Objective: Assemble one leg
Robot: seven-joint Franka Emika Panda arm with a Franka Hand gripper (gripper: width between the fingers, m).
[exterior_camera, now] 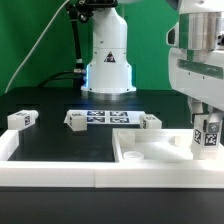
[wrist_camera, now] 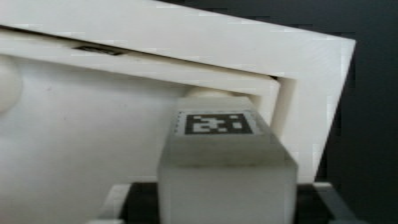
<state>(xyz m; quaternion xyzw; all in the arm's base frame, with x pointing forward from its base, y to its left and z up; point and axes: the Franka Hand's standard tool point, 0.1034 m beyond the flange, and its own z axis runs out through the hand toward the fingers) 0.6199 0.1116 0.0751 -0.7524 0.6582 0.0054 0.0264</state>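
My gripper [exterior_camera: 207, 122] is shut on a leg [exterior_camera: 207, 137], a small white post with black-and-white tags. I hold it upright over the large white panel with a raised rim [exterior_camera: 150, 158], near the exterior view's right. Its lower end is inside the rim; I cannot tell whether it touches the panel floor. In the wrist view the leg [wrist_camera: 222, 155] fills the middle, tag facing the camera, between my fingers [wrist_camera: 132, 198]. It points at an inner corner of the panel [wrist_camera: 178, 55].
Three more small white tagged blocks lie on the black table: one at the exterior view's left [exterior_camera: 22, 119], one mid-left [exterior_camera: 77, 119], one beside the panel [exterior_camera: 150, 122]. The marker board [exterior_camera: 110, 117] lies between them. The robot base [exterior_camera: 108, 60] stands behind.
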